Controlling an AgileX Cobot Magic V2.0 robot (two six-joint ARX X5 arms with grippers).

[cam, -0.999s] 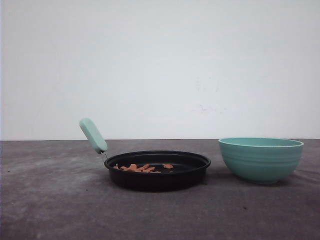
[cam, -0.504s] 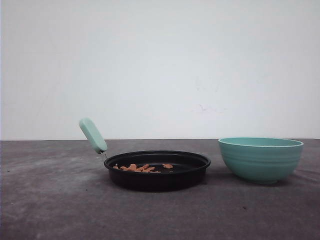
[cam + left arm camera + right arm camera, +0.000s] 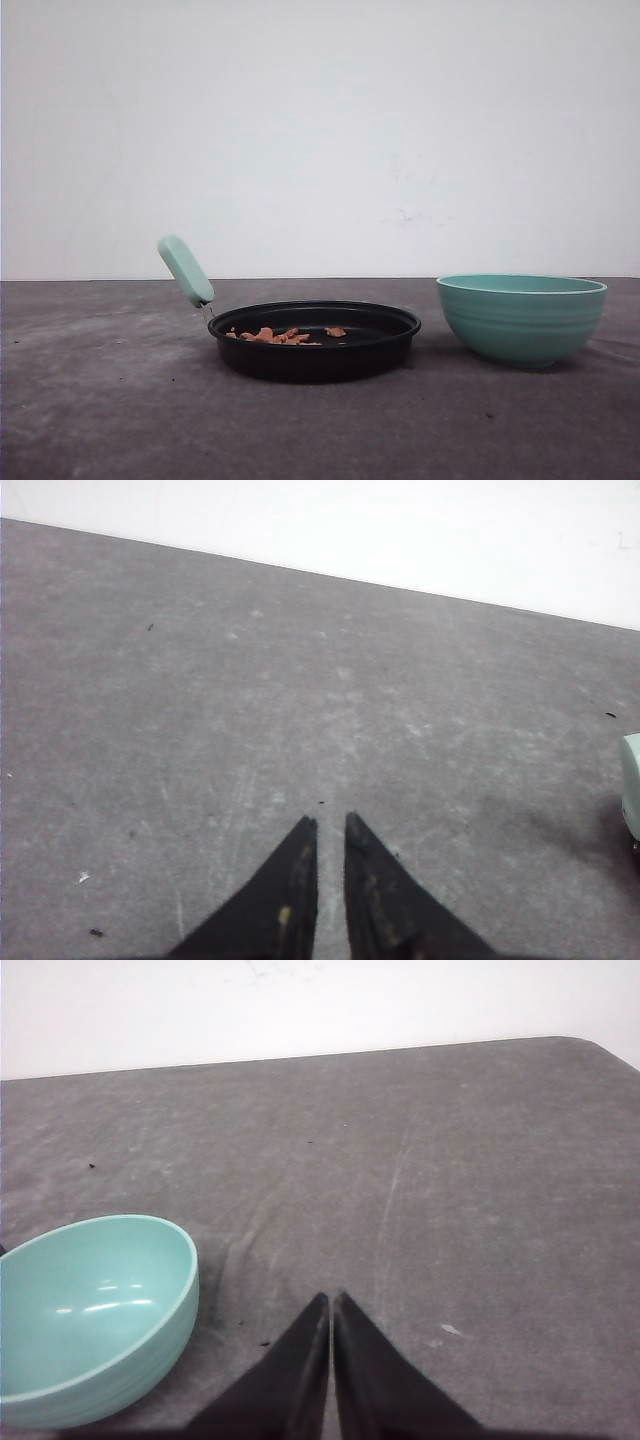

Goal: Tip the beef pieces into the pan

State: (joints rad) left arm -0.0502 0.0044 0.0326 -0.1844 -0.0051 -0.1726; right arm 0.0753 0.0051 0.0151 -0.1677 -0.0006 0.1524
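The black pan (image 3: 315,358) sits at mid-table in the front view, its mint-green handle (image 3: 186,270) tilted up to the left. Beef pieces (image 3: 270,336) lie inside it as small orange-brown chunks, mostly on the left half. My left gripper (image 3: 331,822) hangs over bare grey table, its fingers nearly together with a thin slit and nothing between them. A sliver of a mint-green object (image 3: 632,785) shows at that view's edge. My right gripper (image 3: 331,1298) is shut and empty, close beside the teal bowl (image 3: 90,1310).
The teal ribbed bowl (image 3: 520,320) stands upright to the right of the pan, a small gap between them, and looks empty inside. A white wall runs behind the grey table (image 3: 100,400). The table's rounded far corner (image 3: 590,1045) shows in the right wrist view.
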